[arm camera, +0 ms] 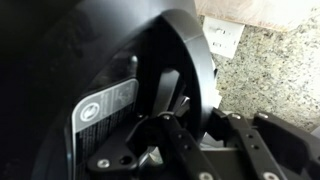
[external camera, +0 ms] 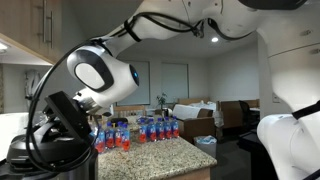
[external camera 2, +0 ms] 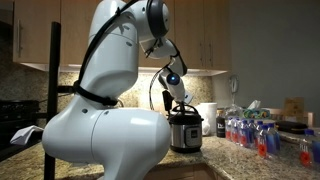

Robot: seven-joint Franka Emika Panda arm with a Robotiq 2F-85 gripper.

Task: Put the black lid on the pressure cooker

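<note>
Wrist view: gripper point(arm camera: 168, 118) fingers narrow, clamped on black lid point(arm camera: 192, 55). Lid tilted on edge, fills frame. Granite wall point(arm camera: 272, 75) behind, wall outlet point(arm camera: 222, 40) seen only here.

Exterior view: pressure cooker point(external camera 2: 185, 132) stands on table under gripper, bottles point(external camera 2: 250, 132) well apart; cooker itself not clear in wrist view.

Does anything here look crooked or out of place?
Possibly: in the wrist view the black lid seems tipped up on edge rather than lying flat on the cooker. The gripper is right against it. Nothing looks spilled.
</note>
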